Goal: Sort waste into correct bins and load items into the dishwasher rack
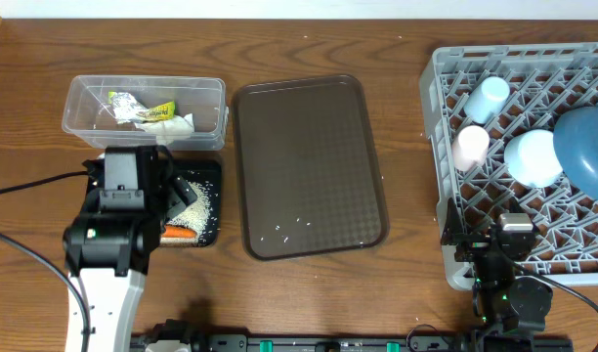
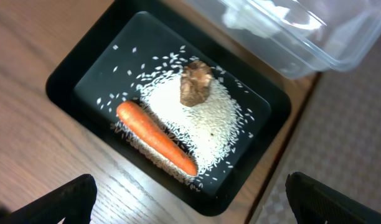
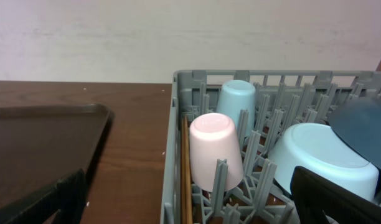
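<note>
Table (image 1: 406,98): bare wood between brown tray (image 1: 309,147) and rack (image 1: 439,108).
Left gripper (image 2: 200,202): spread wide, empty, over black tray (image 2: 60,84).
Right gripper (image 3: 197,202): spread wide, empty, at rack's corner.

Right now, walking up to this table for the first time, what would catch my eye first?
Probably the bright orange carrot lying against a heap of white rice in the small black tray at the near left. Next comes the big grey rack on the right, holding a large dark blue bowl beside a pale blue bowl. Between them lies a wide brown tray, bare but for a few stray grains.
</note>
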`<state>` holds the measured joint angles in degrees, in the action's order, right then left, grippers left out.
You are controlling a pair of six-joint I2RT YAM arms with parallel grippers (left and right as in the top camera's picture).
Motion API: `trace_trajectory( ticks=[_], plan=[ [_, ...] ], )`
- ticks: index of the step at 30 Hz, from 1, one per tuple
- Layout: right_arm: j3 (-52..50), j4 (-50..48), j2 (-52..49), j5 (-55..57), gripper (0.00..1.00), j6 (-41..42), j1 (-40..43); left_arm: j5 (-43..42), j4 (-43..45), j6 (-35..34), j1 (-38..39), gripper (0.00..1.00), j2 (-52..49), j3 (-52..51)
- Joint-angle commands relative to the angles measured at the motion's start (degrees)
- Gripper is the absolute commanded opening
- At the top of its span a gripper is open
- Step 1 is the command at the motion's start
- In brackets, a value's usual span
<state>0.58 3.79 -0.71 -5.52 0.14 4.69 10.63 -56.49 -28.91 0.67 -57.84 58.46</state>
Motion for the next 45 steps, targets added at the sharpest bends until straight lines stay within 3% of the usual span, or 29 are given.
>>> trace_trajectory(
  ticks=[1, 6, 10, 13, 25, 33, 45],
  plan=[
    [-0.26, 0.04, 0.44, -0.07, 0.99, -0.87, 0.92, -3.63, 0.87, 9.6, 0.07, 0.98, 3.48, -2.99],
    [-0.26, 0.04, 0.44, -0.09, 0.99, -0.87, 0.92, -7.28, 9.57, 12.09, 0.07, 0.98, 10.47, -12.41],
    [-0.26, 0.04, 0.44, -0.07, 0.99, -0.87, 0.92, -18.01, 23.06, 21.16, 0.07, 0.98, 17.7, -23.21],
    [-0.26, 0.04, 0.44, -0.07, 0.99, -0.87, 0.92, -23.43, 33.64, 23.08, 0.07, 0.98, 23.67, -31.52],
    [-0.26, 0.04, 0.44, -0.07, 0.99, -0.87, 0.92, -23.06, 53.07, 23.12, 0.07, 0.98, 45.79, -51.15],
    [-0.26, 0.04, 0.44, -0.07, 0.99, -0.87, 0.92, -23.06, 60.78, 23.17, 0.07, 0.98, 53.66, -58.18],
    [-0.26, 0.04, 0.44, -0.07, 0.99, -0.87, 0.92, -22.4, 60.11, 24.2, 0.07, 0.98, 57.77, -58.23]
  ],
)
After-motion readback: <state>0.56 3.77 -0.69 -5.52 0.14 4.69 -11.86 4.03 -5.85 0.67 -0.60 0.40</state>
